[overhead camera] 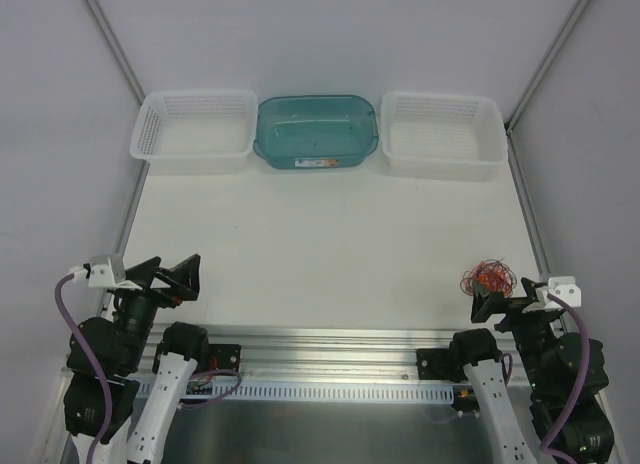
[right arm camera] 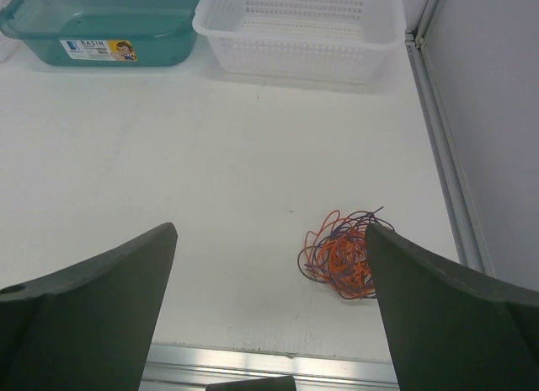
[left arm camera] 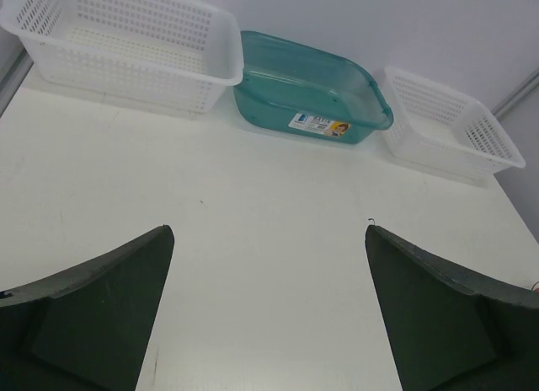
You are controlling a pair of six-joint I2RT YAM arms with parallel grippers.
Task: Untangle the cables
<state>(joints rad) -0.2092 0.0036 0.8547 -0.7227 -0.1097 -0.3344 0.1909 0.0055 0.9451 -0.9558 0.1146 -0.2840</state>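
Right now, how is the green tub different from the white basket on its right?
The teal basin has smooth, see-through walls; the right white basket has walls full of little holes. The basin carries a label sticker; the basket has none showing. Both stand open-topped along the far edge of the table.

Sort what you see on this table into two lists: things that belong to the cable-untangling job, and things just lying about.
Belongs to the job: small tangle of thin orange-red and dark wires, near the right gripper.

Just lying about: white perforated plastic basket at far left; teal see-through plastic basin in the middle; second white perforated basket at far right.
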